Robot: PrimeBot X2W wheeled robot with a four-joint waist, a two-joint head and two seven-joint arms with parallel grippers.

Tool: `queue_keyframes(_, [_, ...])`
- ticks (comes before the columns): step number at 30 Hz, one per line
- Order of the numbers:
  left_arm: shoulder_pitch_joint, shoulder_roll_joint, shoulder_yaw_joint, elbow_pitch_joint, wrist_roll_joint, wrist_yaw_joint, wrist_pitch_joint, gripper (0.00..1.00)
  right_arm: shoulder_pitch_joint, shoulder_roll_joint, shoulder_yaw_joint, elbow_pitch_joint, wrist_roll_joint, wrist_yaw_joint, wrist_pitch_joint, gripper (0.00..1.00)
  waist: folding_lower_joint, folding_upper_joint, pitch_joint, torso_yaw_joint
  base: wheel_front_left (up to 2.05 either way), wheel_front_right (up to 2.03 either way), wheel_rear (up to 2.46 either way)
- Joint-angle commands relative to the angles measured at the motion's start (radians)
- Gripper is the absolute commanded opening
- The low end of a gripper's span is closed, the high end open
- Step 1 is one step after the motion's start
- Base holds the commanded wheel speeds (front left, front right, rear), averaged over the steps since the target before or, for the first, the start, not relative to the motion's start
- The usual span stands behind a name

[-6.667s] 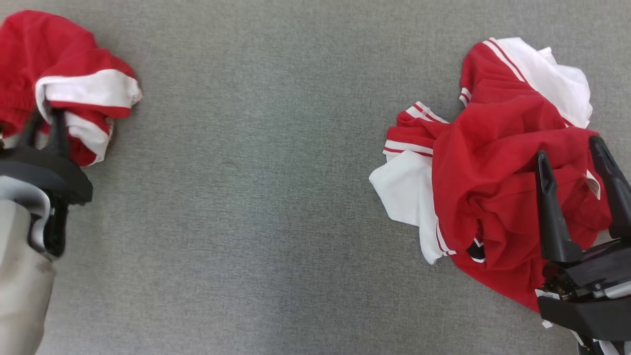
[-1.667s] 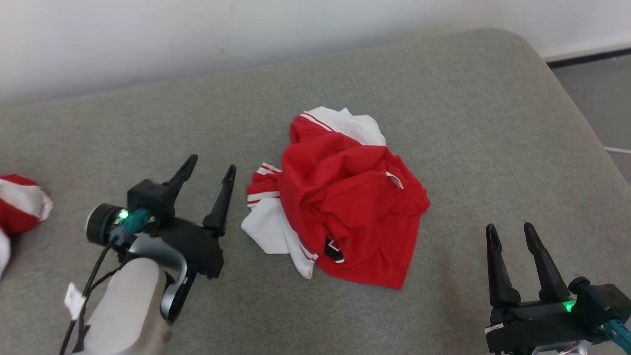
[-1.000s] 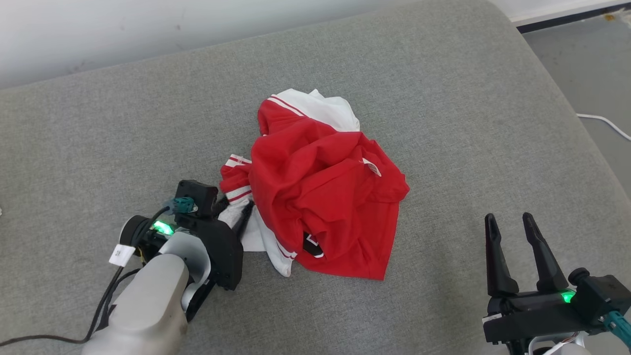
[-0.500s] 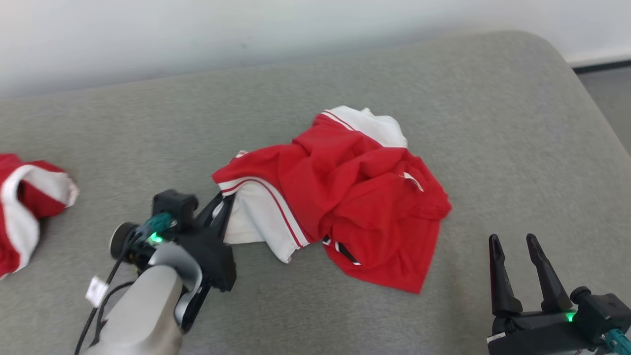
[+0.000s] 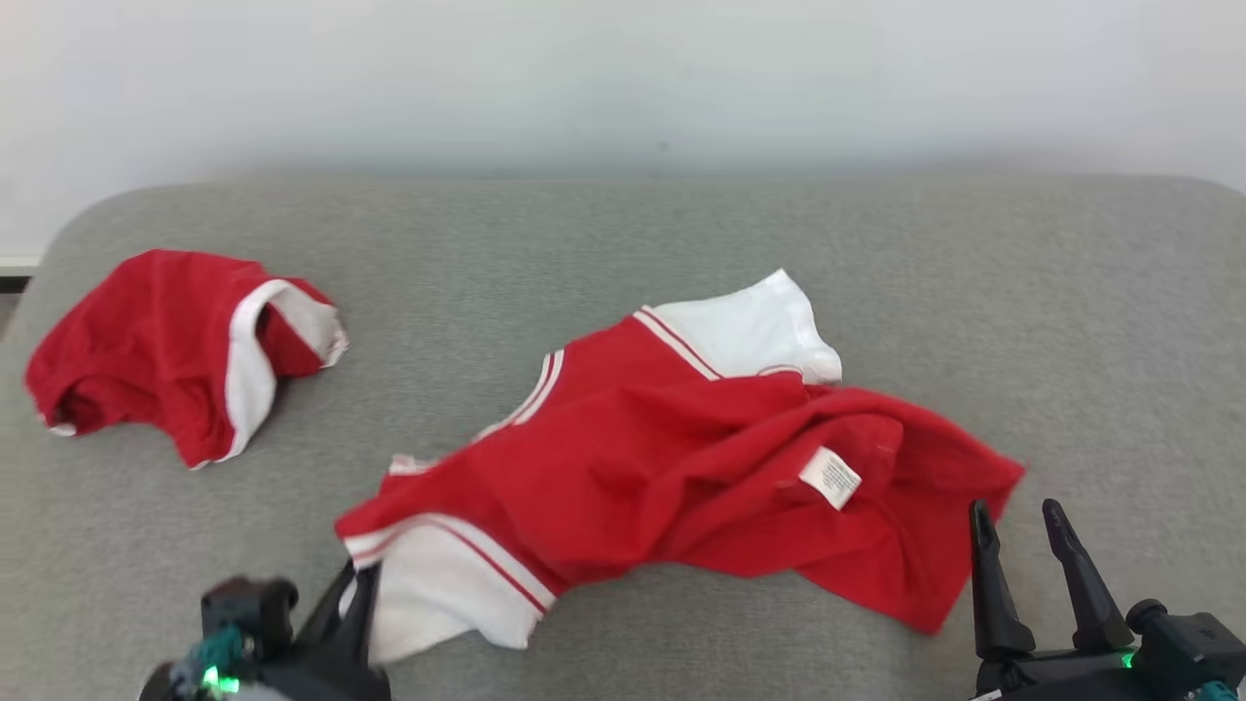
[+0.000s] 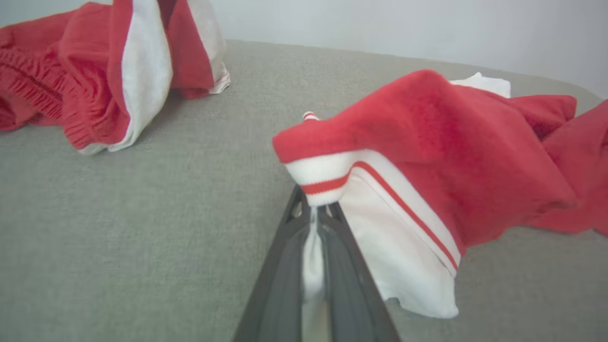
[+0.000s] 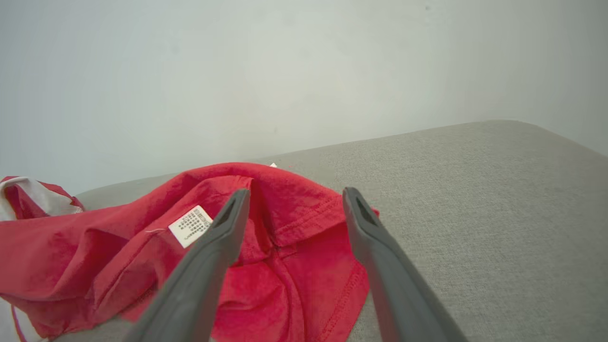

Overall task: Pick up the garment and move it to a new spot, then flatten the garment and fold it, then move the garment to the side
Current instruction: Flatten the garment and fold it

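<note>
The left gripper [image 6: 311,205] is clamped tight on the white striped cuff of the shirt [image 5: 633,467], with a strip of white cloth pinched between its two fingers. A second ago those fingers stood apart around the sleeve; now they are closed. The gripped end is raised off the grey cushion [image 5: 623,243]. From there the shirt runs out long and slanted toward the right, where half a second ago it lay in a tighter heap. The head camera has swung as well, so part of that change is the view. A white label [image 5: 830,477] faces up near the shirt's right end. The right gripper [image 5: 1014,511] has its fingers spread wide and holds nothing, as before, with its tips just beside the red hem. Well apart to the left lies a second red and white bundle of clothing [image 5: 165,350]. A pale wall [image 5: 623,78] rises behind the cushion.
</note>
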Motion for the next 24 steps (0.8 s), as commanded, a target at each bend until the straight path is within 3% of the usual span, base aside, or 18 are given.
queue_keyframes(1, [0.031,0.009,0.005,-0.018,-0.008,0.010,0.005,0.00,0.009,0.000,0.001,0.000,-0.002,-0.002,0.000,1.00,0.0002,0.0000,-0.029,0.052,0.00,0.00,0.00])
queue_keyframes(7, [0.174,0.018,0.008,-0.114,-0.041,0.073,0.045,0.00,-0.001,-0.005,0.019,0.010,0.004,-0.002,0.000,1.00,0.0002,0.0000,-0.033,0.057,0.00,0.00,0.00])
queue_keyframes(11, [0.223,0.010,0.000,-0.127,-0.051,0.087,0.051,0.00,0.002,-0.013,0.018,0.013,0.011,-0.002,0.000,1.00,0.0002,0.0000,-0.035,0.050,0.00,0.00,0.00])
queue_keyframes(12, [0.226,0.006,-0.001,-0.134,-0.054,0.084,0.046,0.15,0.003,-0.014,0.016,0.013,0.011,-0.002,0.000,1.00,0.0002,0.0000,-0.036,0.049,0.00,0.00,0.00])
queue_keyframes(13, [0.225,0.004,0.000,-0.142,-0.052,0.082,0.034,0.63,0.003,-0.015,0.013,0.013,0.012,-0.002,0.000,1.00,0.0002,0.0000,-0.036,0.049,0.00,0.00,0.00])
queue_keyframes(14, [0.221,0.001,0.005,-0.151,-0.052,0.082,0.024,1.00,0.004,-0.016,0.011,0.013,0.013,-0.002,0.000,1.00,0.0002,0.0000,-0.037,0.049,0.00,0.00,0.00])
queue_keyframes(24, [0.195,0.026,0.097,-0.291,0.003,0.103,-0.095,1.00,0.012,-0.005,0.003,0.012,0.011,-0.002,0.000,1.00,0.0002,0.0000,-0.047,0.051,0.00,0.00,0.00])
